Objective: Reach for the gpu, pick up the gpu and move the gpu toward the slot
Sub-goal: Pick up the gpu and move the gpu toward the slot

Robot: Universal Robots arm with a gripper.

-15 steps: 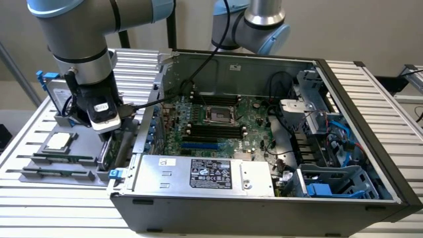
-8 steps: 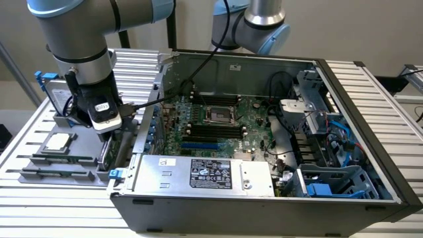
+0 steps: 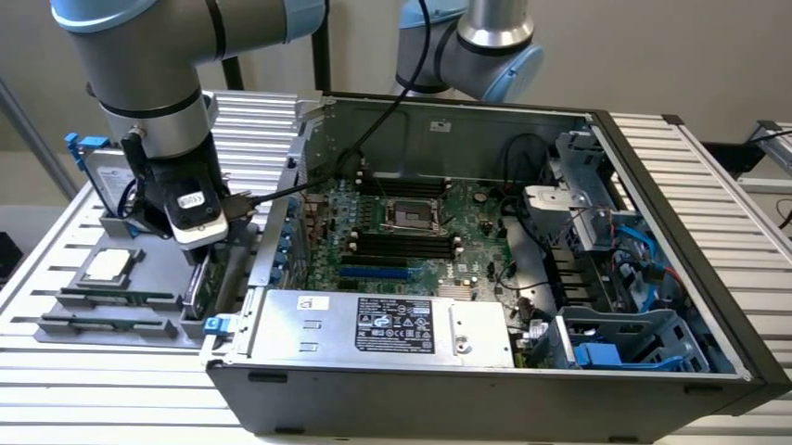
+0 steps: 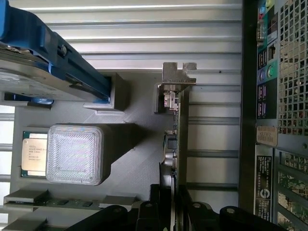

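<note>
A robot arm's black two-fingered gripper (image 4: 172,195) pinches the gpu (image 4: 182,120), a thin flat green circuit card with a silver metal bracket at its far end. The card stands on edge in a flat grey plastic tray (image 4: 139,159), just beside the open black metal computer case (image 3: 495,408), on the exterior view's left of it.

The gpu (image 4: 183,134) stands in the tray (image 4: 139,163) beside the case (image 4: 288,72).

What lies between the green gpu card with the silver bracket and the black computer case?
Nothing: the wrist view shows bare ribbed aluminium table between the green gpu card with its silver bracket and the black computer case.
</note>
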